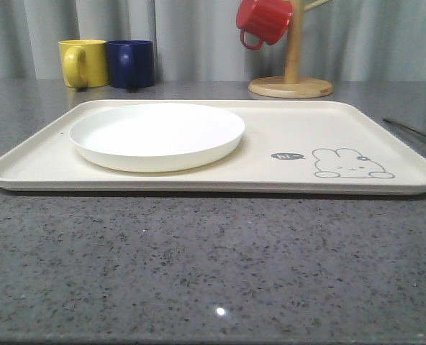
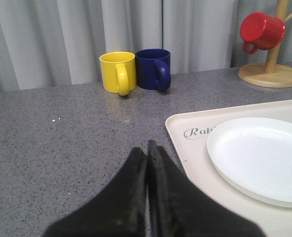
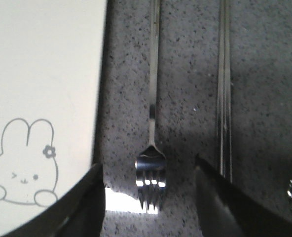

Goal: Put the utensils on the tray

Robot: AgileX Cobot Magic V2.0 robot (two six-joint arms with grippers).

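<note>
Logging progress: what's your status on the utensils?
Left pincer shut, empty, beside tray. Right pincer open, straddling fork on the table. Plate on tray; chopsticks off it. Nothing blocking.

The left gripper (image 2: pixel 147 148) has its two black fingers pressed together along their whole length, tips meeting, with nothing between them. The right gripper (image 3: pixel 150 173) points downward with its jaws spread wide, one dark finger (image 3: pixel 84 202) on each side, and holds nothing.
</note>
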